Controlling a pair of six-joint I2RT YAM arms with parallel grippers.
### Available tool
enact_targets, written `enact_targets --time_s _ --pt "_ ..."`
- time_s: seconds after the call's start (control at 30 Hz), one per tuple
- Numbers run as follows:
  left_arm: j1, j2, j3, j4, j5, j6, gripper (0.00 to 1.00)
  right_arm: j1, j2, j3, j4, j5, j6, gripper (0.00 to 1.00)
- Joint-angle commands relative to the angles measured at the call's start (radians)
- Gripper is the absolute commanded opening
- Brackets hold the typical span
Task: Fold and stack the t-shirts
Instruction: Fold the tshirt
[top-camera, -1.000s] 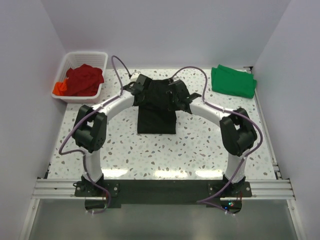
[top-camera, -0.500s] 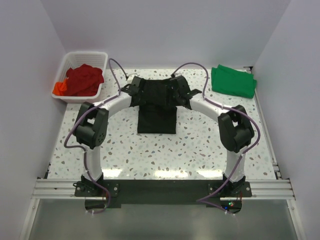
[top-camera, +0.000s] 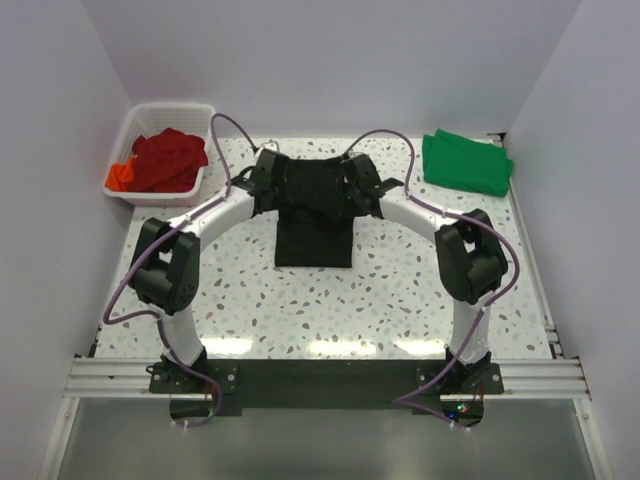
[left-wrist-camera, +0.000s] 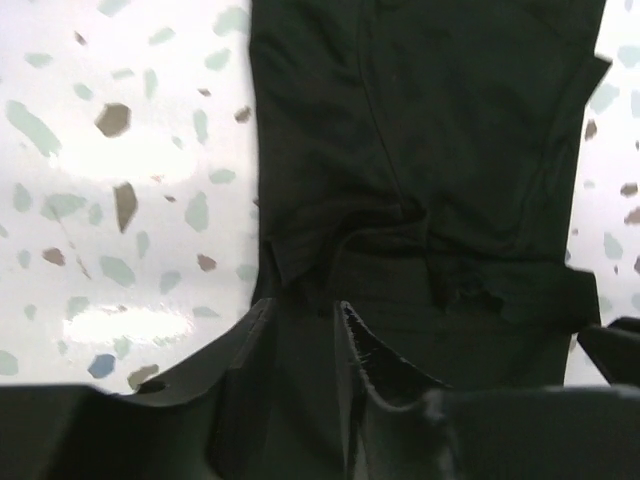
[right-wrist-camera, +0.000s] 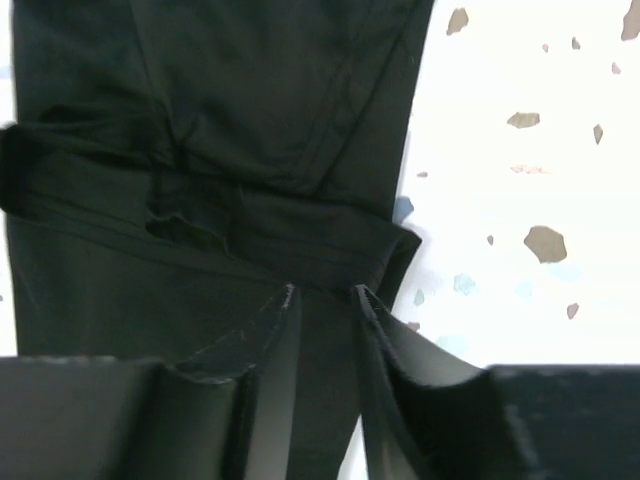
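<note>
The black t-shirt (top-camera: 314, 238) lies partly folded in the middle of the table, a strip of about even width with a folded edge across its middle. Both grippers hover over that folded edge: my left gripper (top-camera: 268, 182) (left-wrist-camera: 305, 308) over the shirt's left edge, my right gripper (top-camera: 356, 186) (right-wrist-camera: 325, 290) over its right edge. Each has its jaws parted, with only flat black fabric (left-wrist-camera: 420, 150) (right-wrist-camera: 230, 110) showing below the gap and nothing pinched. A folded green t-shirt (top-camera: 465, 163) lies at the far right. The dark red t-shirt (top-camera: 170, 158) and the orange one (top-camera: 120, 178) are bunched in the basket.
A white slatted basket (top-camera: 170, 107) stands at the far left corner. White walls close in the speckled table (top-camera: 400, 290) on three sides. A metal rail (top-camera: 320, 378) with both arm bases runs along the near edge.
Both grippers went from shut to open and let go of the black shirt's folded edge. The left arm's elbow swung out to the left; the shirt stayed in place.
</note>
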Motion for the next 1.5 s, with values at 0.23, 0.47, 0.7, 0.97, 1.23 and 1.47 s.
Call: enact_targets --time_s 0.23,0.47,0.7,0.97,1.23,1.47 --pt "-0.028 0.047 -0.037 -0.039 0.105 0.040 0.08 0.008 0.030 -0.010 -0.065 -0.025 -0.020 0.14" --pt "-0.028 0.090 -0.008 -0.048 0.121 0.044 0.00 0.018 0.056 0.001 -0.091 -0.028 -0.019 0.00" --pt "-0.026 0.108 -0.001 -0.048 0.126 0.052 0.00 0.022 0.077 0.015 -0.099 -0.023 -0.017 0.00" --pt "-0.026 0.197 0.080 -0.057 0.120 0.058 0.00 0.022 0.129 0.065 -0.108 -0.014 -0.026 0.00" --pt "-0.014 0.253 0.202 -0.065 0.056 0.063 0.00 0.021 0.172 0.173 -0.097 0.046 -0.036 0.00" --pt "-0.003 0.274 0.249 -0.068 0.026 0.067 0.00 0.018 0.211 0.257 -0.105 0.101 -0.054 0.00"
